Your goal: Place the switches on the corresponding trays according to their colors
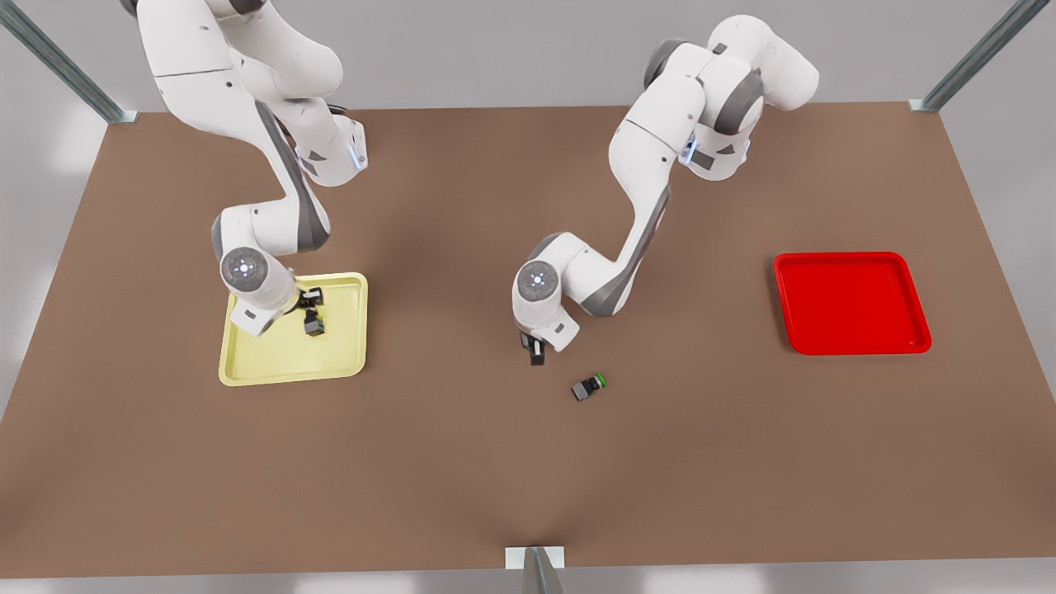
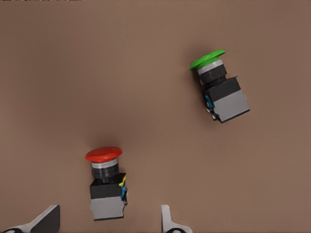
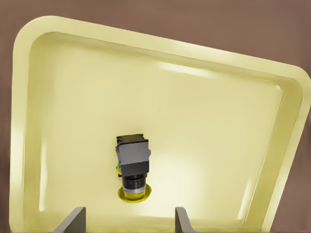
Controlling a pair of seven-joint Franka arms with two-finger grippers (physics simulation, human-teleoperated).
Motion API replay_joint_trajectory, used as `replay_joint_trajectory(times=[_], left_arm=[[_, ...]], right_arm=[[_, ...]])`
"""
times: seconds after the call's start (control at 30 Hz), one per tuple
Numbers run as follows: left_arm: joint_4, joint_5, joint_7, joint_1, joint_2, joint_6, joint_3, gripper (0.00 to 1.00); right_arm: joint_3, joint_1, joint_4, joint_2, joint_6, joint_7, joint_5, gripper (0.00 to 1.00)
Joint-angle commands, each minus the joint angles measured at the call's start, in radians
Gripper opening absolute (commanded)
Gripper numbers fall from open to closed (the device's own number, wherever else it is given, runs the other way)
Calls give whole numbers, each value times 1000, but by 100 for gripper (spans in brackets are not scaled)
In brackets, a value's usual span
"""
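- Yellow switch point(image 3: 132, 170) is lying inside the yellow tray point(image 3: 160, 46), cap pointing back toward the right gripper point(image 3: 127, 221). So that one looks sorted, if you ask me.
- That right gripper hangs over the yellow tray with its fingers spread apart and nothing between them; the switch sits free in the gap just ahead of the tips. In the front view it's the arm on the front view's left, right gripper point(image 1: 313, 318) over the yellow tray point(image 1: 247, 371).
- Red switch point(image 2: 107, 182) is out on the bare brown table point(image 2: 58, 77), well away from the yellow tray, lying on its side. The left gripper point(image 2: 109, 221) is straddling it, fingers apart, not clamped on anything yet.
- Green switch point(image 2: 218, 90) lies near the red one, also on the table and also tipped over.
- Red tray point(image 1: 851, 303) is way off on the far side from the yellow tray and has no switch in it.
- What I'd worry about: the red switch sits nearly centred and almost square between the fingers, but closing could still spin or squirt it out. It's a small thing with a round cap, so it could also roll.
- Also there's no green tray, so the green switch has nowhere obvious to go.
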Motion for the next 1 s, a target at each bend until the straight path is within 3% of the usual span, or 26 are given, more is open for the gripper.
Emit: replay_joint_trajectory(times=[0.0,0.03,0.07,0.17,0.3,0.43,0.47,0.5,0.8,0.9,0.97], left_arm=[[-2,28,0,0,1,10,0,100],[0,34,0,0,10,11,0,100],[0,34,1,0,17,21,0,100],[0,34,2,0,36,38,2,100],[-3,34,8,0,54,31,2,100],[-5,36,14,0,56,27,0,100],[-5,36,14,0,56,27,2,93],[-5,34,14,0,57,27,0,94],[-3,33,8,-3,56,35,-2,89],[-3,33,5,-9,57,36,-3,72],[-3,33,3,-12,57,36,-3,72]], right_arm=[[2,1,40,-6,-44,0,0,85],[2,3,145,-14,-115,0,4,96],[1,3,247,-23,-168,1,18,100],[-33,0,574,-14,-454,-23,142,100],[-38,-54,758,-25,-638,-29,150,100],[-50,-58,783,11,-655,-22,147,100],[-48,-57,873,70,-646,-18,147,100],[-48,-58,923,118,-643,-18,149,100],[-50,-103,881,78,-647,-26,187,100],[-48,-94,873,95,-644,-28,190,100],[-47,-103,875,95,-647,-28,182,100]])
